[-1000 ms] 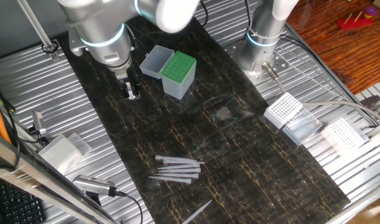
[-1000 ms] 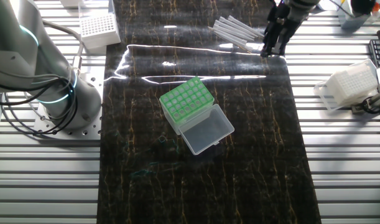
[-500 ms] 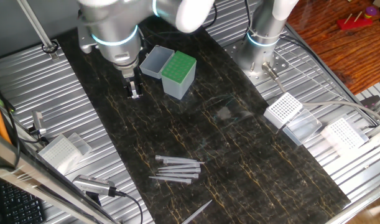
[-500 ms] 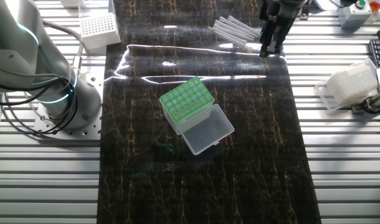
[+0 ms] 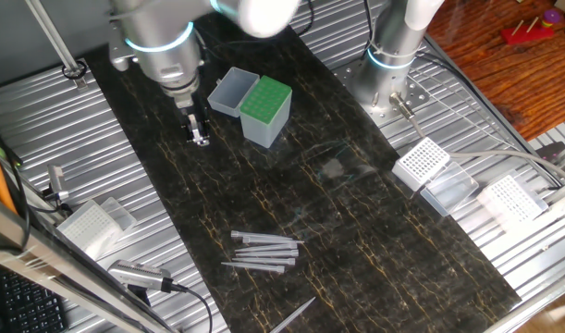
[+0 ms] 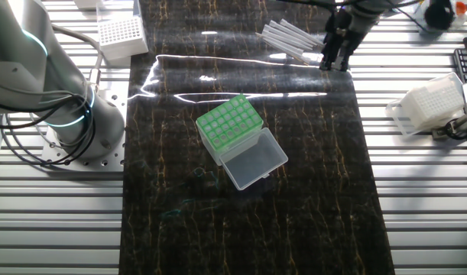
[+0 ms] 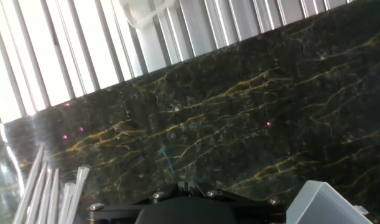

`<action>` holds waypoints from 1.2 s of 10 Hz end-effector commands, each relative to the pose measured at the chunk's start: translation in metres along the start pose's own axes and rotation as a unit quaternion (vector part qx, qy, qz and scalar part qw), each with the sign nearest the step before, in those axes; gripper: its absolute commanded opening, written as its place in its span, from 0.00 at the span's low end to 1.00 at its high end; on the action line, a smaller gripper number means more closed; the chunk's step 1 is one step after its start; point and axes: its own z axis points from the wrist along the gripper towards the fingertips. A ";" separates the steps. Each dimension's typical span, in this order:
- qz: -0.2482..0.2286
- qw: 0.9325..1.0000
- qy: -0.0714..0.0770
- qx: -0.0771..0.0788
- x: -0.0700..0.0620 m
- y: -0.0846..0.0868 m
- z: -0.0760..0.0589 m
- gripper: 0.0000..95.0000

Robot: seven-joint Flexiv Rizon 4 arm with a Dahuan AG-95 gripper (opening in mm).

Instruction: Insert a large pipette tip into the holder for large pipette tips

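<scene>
Since each large pipette tip (image 5: 264,248) looks light, thin and slippery, we should pinch its wide end; our pincer (image 5: 198,135), far off, looks shut and empty.

Holder (image 5: 264,109) mid-mat (image 5: 356,231); tips (image 5: 264,252) near edge; gripper (image 5: 199,135) beside holder.

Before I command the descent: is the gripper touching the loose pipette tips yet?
Apart. In one fixed view the gripper sits beside the green-topped holder, with bare dark mat between it and the pile of pipette tips.
</scene>
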 end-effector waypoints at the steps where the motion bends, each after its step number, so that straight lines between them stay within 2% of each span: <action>1: 0.001 1.000 -0.015 0.006 0.002 -0.001 0.000 0.00; 4: 0.001 1.000 -0.015 0.005 0.002 -0.001 0.000 0.00; 5: 0.001 1.000 -0.016 0.009 0.002 -0.001 0.000 0.00; 7: 0.001 1.000 -0.013 0.010 0.002 -0.001 0.000 0.00; 10: 0.000 1.000 -0.005 0.002 0.002 -0.001 0.000 0.00; 12: 0.001 1.000 0.012 0.013 0.004 0.003 -0.004 0.00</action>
